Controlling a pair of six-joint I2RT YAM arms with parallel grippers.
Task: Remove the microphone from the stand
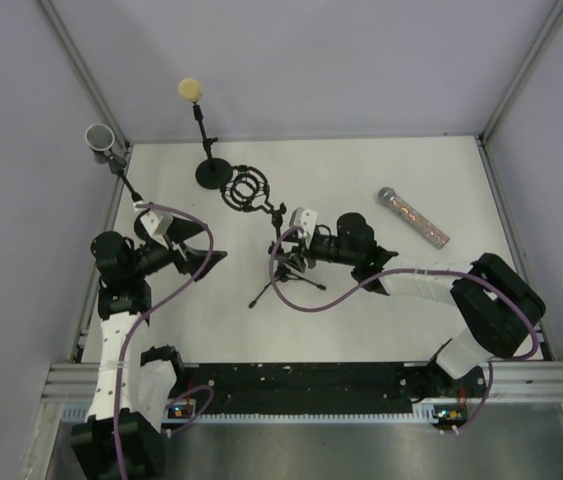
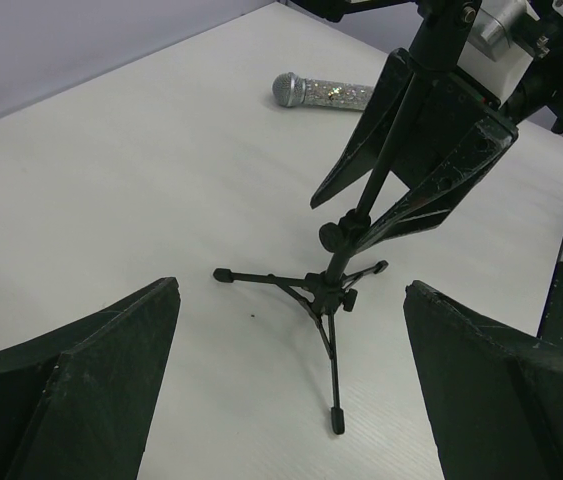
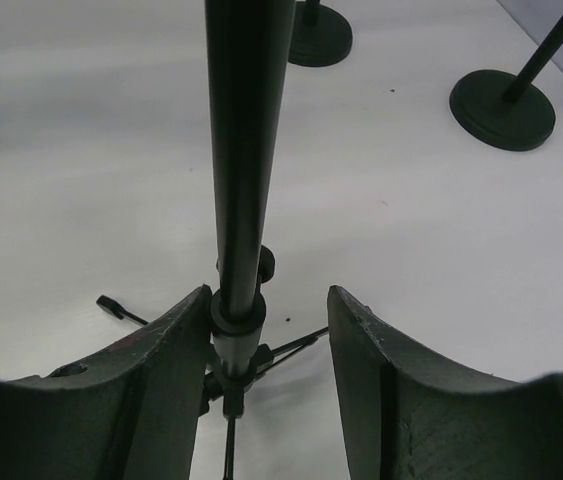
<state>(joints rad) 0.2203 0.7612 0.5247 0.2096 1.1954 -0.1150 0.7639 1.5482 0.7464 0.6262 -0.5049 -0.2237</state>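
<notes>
A glittery silver microphone [image 1: 413, 215] lies flat on the white table at the right, apart from any stand; it also shows in the left wrist view [image 2: 321, 93]. A black tripod stand [image 1: 286, 283] with a shock-mount ring [image 1: 247, 190] stands mid-table. My right gripper [image 1: 291, 253] is open and straddles the stand's pole [image 3: 246, 150]. The pole rests against the left finger, with a gap to the right finger [image 3: 381, 370]. My left gripper [image 1: 213, 252] is open and empty, left of the tripod and facing it [image 2: 336, 290].
Two round-base stands are at the back left: one with a yellow foam head [image 1: 191, 90] and black base [image 1: 213, 172], one with a grey head [image 1: 99, 140]. Their bases show in the right wrist view [image 3: 502, 108]. Grey walls enclose the table.
</notes>
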